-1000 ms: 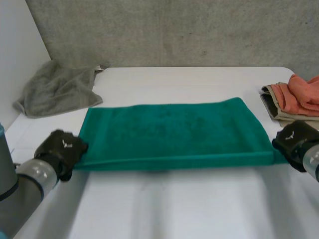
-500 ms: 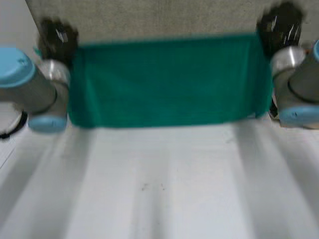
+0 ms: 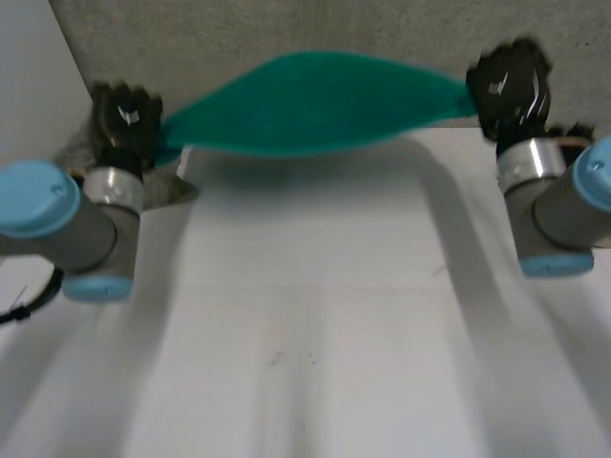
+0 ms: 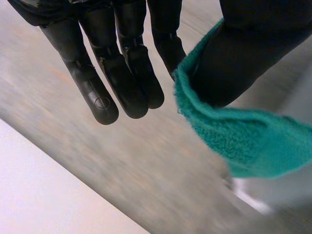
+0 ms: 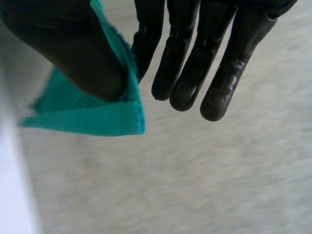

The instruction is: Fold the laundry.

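A green towel (image 3: 310, 103) hangs stretched in the air above the far part of the white table (image 3: 315, 315), billowing between both hands. My left hand (image 3: 122, 116) pinches the towel's left end, where the thumb presses the cloth (image 4: 243, 141) against a straight finger (image 4: 168, 46). My right hand (image 3: 511, 81) holds the towel's right end the same way, thumb clamping the green corner (image 5: 97, 114) against a finger (image 5: 148, 44). Both hands are raised high near the back wall.
A grey cloth (image 3: 167, 186) lies on the table's far left, mostly hidden behind my left arm. A scrap of an orange garment (image 3: 578, 134) peeks out beside my right wrist. A concrete wall (image 3: 315, 29) backs the table.
Both hands lifted the green towel off the table and carried it up and away. It hung flat half a second ago and now swings out nearly level.
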Motion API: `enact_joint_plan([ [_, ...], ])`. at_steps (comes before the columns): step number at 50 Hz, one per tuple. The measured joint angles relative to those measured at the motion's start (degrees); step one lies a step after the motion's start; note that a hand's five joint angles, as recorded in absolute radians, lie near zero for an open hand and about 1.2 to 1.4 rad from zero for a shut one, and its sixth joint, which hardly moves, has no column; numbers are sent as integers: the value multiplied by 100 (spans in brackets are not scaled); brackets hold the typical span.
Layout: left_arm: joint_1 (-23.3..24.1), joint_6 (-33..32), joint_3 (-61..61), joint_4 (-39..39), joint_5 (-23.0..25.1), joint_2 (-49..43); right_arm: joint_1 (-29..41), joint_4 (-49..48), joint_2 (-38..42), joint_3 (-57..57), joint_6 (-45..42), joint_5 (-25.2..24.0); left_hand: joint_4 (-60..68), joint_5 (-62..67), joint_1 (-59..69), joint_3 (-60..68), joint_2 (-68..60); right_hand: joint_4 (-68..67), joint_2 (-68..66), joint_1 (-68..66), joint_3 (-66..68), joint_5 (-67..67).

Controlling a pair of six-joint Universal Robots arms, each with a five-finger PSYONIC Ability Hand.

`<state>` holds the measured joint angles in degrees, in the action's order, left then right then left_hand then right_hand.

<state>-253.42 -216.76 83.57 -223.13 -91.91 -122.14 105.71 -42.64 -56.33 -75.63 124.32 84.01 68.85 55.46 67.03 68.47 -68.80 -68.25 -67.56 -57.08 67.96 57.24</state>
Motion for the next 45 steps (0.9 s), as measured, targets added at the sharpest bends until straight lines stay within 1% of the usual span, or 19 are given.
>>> enact_joint_plan([
  [7,44,-150,969,31,11,-171,-35,618,146,-897,55,13,0,0,0,0,-1,0,0,0,0,0],
  [10,65,-384,1526,72,12,-3,-47,1182,16,-1359,36,12,0,0,0,1,-1,0,0,0,0,0],
  [12,69,-431,1620,83,12,47,-48,1244,-3,-1403,34,12,0,0,0,1,-1,0,0,0,0,0],
  [14,70,-661,1991,200,9,343,-73,1846,-285,-1713,8,16,0,0,0,1,-1,0,0,0,0,0],
  [19,51,-1353,2903,1377,-20,1463,-351,3935,-1366,-2342,-153,57,0,0,0,1,-1,0,0,0,0,0],
  [20,47,-1397,2958,1501,-23,1547,-381,4096,-1448,-2380,-171,59,0,0,0,1,-1,0,0,0,0,0],
  [21,37,-1539,3150,2040,-33,1852,-495,4693,-1744,-2521,-249,69,0,0,0,1,-1,0,0,0,0,0],
  [23,26,-1660,3332,2750,-42,2173,-606,5194,-1994,-2634,-342,76,0,0,0,1,-1,0,0,0,0,0],
  [24,20,-1724,3445,3380,-42,2408,-760,5771,-2288,-2768,-511,84,0,0,0,1,-1,0,0,0,0,0],
  [28,31,-1769,3538,4507,-35,2754,-965,6297,-2616,-2913,-861,94,0,0,0,1,-1,0,0,0,0,0],
  [30,46,-1761,3506,4677,-32,2803,-997,6270,-2654,-2923,-977,99,0,0,0,1,-1,0,0,0,0,0],
  [32,59,-1747,3441,4649,-30,2803,-996,6119,-2638,-2904,-1054,104,0,0,0,1,-1,0,0,0,0,0],
  [35,81,-1731,3291,4310,-30,2697,-941,5731,-2496,-2822,-1095,120,0,0,0,1,-1,0,0,0,0,0],
  [36,109,-1723,3097,3825,-33,2511,-858,5305,-2294,-2709,-1090,151,0,0,0,1,-1,0,0,0,0,0],
  [37,119,-1721,3029,3660,-34,2442,-824,5154,-2215,-2664,-1082,168,0,0,0,1,-1,0,0,0,0,0],
  [39,160,-1718,2740,2989,-41,2130,-659,4491,-1831,-2432,-1028,272,0,0,0,1,-1,0,0,0,0,0],
  [41,160,-1718,2740,2989,-41,2130,-659,4491,-1831,-2432,-1028,272,0,0,0,1,-1,0,0,0,0,0],
  [42,199,-1719,2371,2235,-50,1687,-456,3780,-1357,-2098,-969,449,0,0,0,1,-1,0,0,0,0,0],
  [45,229,-1728,1905,1545,-64,1114,-263,3075,-791,-1643,-933,657,0,0,0,1,-1,0,0,0,0,0],
])
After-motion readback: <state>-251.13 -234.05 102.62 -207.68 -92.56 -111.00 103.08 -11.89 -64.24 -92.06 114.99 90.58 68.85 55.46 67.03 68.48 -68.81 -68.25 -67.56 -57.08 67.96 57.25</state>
